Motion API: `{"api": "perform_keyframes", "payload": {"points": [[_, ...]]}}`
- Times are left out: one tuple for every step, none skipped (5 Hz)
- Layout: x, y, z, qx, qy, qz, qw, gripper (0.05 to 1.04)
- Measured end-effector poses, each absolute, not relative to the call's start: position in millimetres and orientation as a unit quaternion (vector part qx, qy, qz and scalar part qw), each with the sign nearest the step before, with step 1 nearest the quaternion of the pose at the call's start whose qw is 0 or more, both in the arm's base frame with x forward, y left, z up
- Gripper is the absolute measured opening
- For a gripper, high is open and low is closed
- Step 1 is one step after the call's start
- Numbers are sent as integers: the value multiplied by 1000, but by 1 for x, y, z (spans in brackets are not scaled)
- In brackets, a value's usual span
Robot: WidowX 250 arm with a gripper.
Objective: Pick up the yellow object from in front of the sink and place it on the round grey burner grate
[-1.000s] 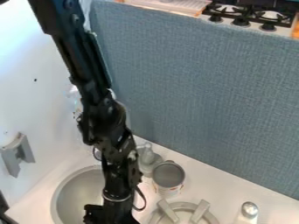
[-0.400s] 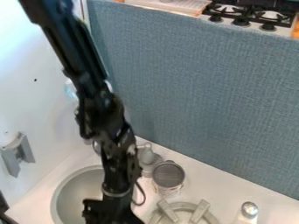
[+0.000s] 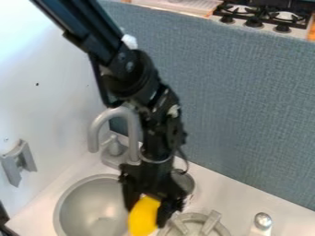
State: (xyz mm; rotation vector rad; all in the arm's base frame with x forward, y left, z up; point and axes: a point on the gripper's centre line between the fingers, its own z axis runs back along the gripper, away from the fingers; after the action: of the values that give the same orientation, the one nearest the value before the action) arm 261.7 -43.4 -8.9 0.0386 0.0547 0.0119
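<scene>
My gripper (image 3: 146, 208) hangs at the bottom centre, between the sink and the round grey burner, shut on a yellow object (image 3: 142, 217). The object's smooth upper part sits between the two fingers, and its lower end runs to the bottom edge of the view. The grey sink bowl (image 3: 92, 208) lies just left of it, with nothing seen inside. A can (image 3: 188, 182) stands behind the gripper's right side, partly hidden by it.
The curved grey faucet (image 3: 114, 113) rises behind the sink, close to the arm's left. The burner (image 3: 195, 225) is at lower right, and a silver-topped item (image 3: 263, 221) stands farther right. A blue-grey panel (image 3: 246, 106) backs the counter; a grey bracket (image 3: 18, 162) is on the left wall.
The gripper has moved up and to the right, bringing the yellow object into view. The arm now uncovers the faucet and more of the sink, and covers part of the can.
</scene>
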Motion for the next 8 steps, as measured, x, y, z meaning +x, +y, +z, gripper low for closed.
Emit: {"api": "perform_keyframes", "payload": {"points": [[287,-67,-11,-5,1,-3,1000,869],[300,-79,-34,-21,21,-2,1000,869],[301,-92,-45,-15,40,-8,999,869],[294,-102,-59,-7,65,-15,998,869],[293,-111,-68,-17,81,-21,996,869],[292,-117,-71,-15,98,-34,994,869],[292,-115,-70,-10,100,-27,995,907],[289,-111,-70,8,108,-24,994,1008]]}}
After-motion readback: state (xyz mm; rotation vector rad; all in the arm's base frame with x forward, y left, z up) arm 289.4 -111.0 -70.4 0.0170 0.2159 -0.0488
